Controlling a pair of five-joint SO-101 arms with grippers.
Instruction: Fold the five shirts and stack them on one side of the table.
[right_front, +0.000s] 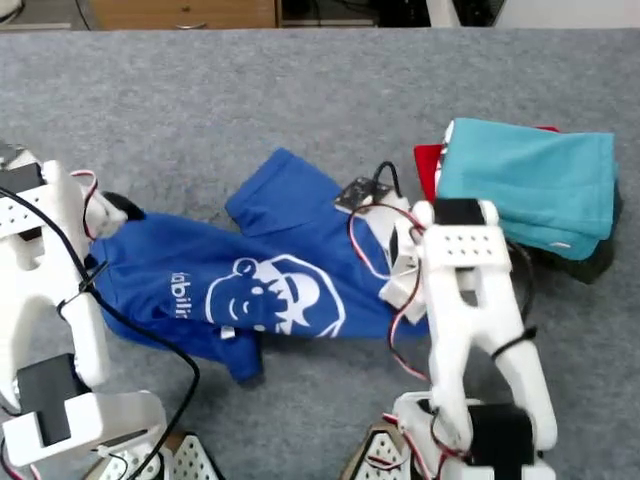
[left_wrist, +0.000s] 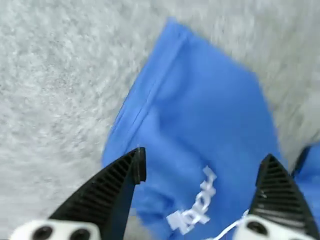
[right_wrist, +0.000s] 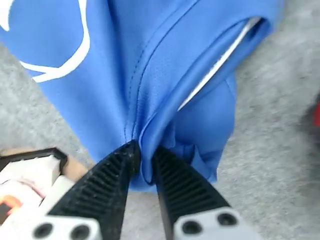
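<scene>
High view overhead, far; wrist views close; all share blue shirt (right_front: 285, 245).

surface: grey fuzzy tabletop (right_front: 200, 100) | beyond far edge: wooden cabinet front (right_front: 185, 12)

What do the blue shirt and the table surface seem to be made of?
The blue shirt is probably a smooth knit sports fabric: it has a slight sheen, stitched seams and a white print. The table seems covered in grey carpet or felt, matt and fuzzy.
</scene>
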